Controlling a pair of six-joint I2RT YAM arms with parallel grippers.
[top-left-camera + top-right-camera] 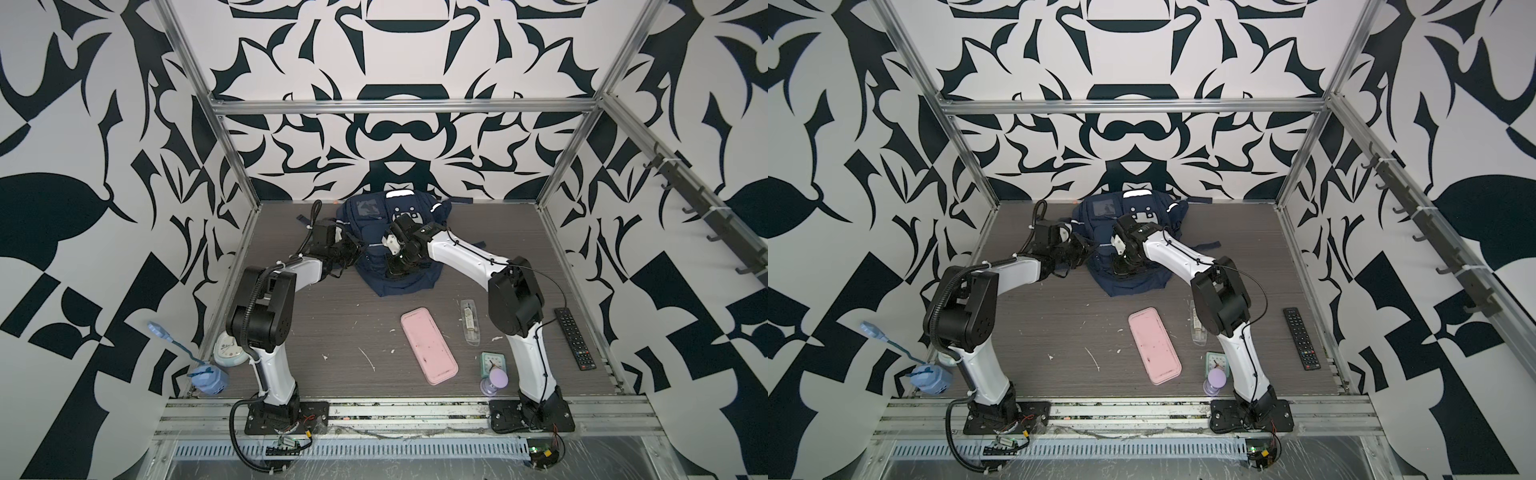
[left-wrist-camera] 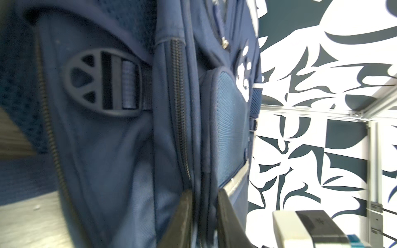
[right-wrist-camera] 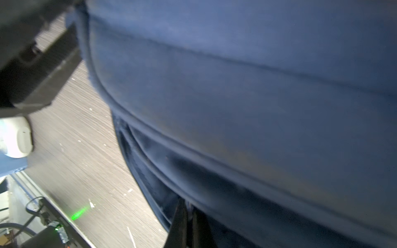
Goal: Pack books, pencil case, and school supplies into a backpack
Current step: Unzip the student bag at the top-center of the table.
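Note:
The navy backpack (image 1: 376, 220) (image 1: 1100, 232) lies at the back middle of the table in both top views. My left gripper (image 1: 358, 249) (image 2: 204, 199) is at its left side, shut on a fold of fabric by the zipper seam (image 2: 179, 107). My right gripper (image 1: 392, 270) (image 3: 188, 207) points down onto its near part, shut on a thin fabric edge of the backpack (image 3: 236, 85). The pink pencil case (image 1: 429, 345) (image 1: 1154, 345) lies flat near the front. The clear school supplies packet (image 1: 469, 322) (image 1: 1197, 328) lies to its right, beside the right arm. The books are out of view.
A black remote (image 1: 575, 338) lies at the right edge. A mint-green clock (image 1: 492, 361) and a purple hourglass-shaped thing (image 1: 494, 382) stand by the right arm's base. A white clock (image 1: 227, 353) and a blue lamp (image 1: 208, 378) sit front left.

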